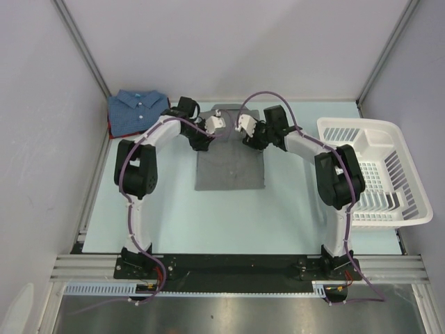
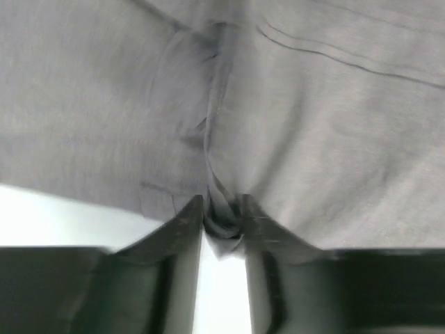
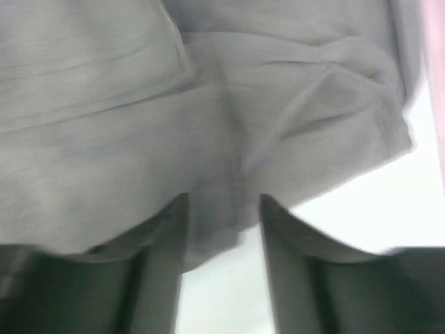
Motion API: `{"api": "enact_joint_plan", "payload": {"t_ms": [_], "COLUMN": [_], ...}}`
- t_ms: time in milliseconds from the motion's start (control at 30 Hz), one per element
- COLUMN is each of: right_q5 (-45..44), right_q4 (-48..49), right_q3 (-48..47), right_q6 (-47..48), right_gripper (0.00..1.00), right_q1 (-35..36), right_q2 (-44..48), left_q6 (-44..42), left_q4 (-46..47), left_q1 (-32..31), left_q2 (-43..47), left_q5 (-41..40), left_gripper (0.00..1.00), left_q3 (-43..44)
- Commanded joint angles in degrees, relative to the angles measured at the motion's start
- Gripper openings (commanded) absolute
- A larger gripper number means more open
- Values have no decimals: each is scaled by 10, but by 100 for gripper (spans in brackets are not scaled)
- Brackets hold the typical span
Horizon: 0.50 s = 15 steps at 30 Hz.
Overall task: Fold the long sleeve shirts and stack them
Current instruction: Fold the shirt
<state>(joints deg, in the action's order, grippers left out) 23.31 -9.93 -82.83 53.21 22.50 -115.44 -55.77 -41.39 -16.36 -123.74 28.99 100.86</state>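
The white slatted basket [image 1: 375, 132] is sitting at the right edge of the surface [image 1: 229, 216], well apart from the work, with the right arm's elbow rising just beside its near-left rim; a folded blue shirt [image 1: 135, 111] is lying in the far-left corner, collar pointing away from the arms, with a dark red edge [image 1: 111, 128] showing under its left side; the left arm's upper joint is hanging close to that pile; both claws are reaching over the left and right sides of the grey shirt [image 1: 231, 163], its far end showing between and beyond them; the grey shirt is lying mid-surface as a folded rectangle, its long axis running from near to far, and which end carries the collar is hard to tell; the left claw [image 2: 222, 209] is standing slightly parted with a gathered ridge of grey cloth touching both tips, and whether it is gripping cannot be told; the right claw [image 3: 224, 209] is standing apart, grey cloth sagging loosely between its fingers.
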Motion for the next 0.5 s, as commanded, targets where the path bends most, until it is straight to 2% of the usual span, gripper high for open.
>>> {"api": "enact_joint_plan", "payload": {"t_ms": [0,33,67,133,167,200,233,267,300,333,400,433,467], "right_q5": [-83,-80,-72,-22,2,56,86,120,190,213,291,306,334], "right_q4": [29,14,-27,-82,-132,-159,-183,-222,-233,-216,-178,-111,-65], "right_q3": [-68,-88,-96,-116,-118,-120,-119,-113,-105,-92,-34,-7,43], "right_q6": [-104,-159,-183,-236,-296,-324,-351,-414,-447,-497,-643,-694,-738], "right_gripper": [68,78,85,98,100,100,100,100,100,100,100,100,100], "right_q1": [-9,-15,-30,-40,-48,-50,-51,-49,-45,-41,-32,-26,-21], "right_q2": [24,34,42,77,86,97,109,113,115,118,117,116,114], "left_q6": [114,137,189,244,287,310,330,372,405,443,577,675,730], "left_q4": [29,30,32,32,35,40,47,68,90,117,211,250,355], "left_q1": [44,55,66,93,100,104,104,100,86,78,47,36,27], "left_q2": [26,52,65,118,143,167,188,235,256,279,320,328,339], "left_q5": [4,20,35,93,124,165,198,227,257,272,293,305,314], "left_gripper": [50,64,70,75,87,89,99,99,100,100,100,100,99], "left_q3": [19,17,13,-11,-28,-76,-106,-136,-204,-238,-334,-366,-398]}}
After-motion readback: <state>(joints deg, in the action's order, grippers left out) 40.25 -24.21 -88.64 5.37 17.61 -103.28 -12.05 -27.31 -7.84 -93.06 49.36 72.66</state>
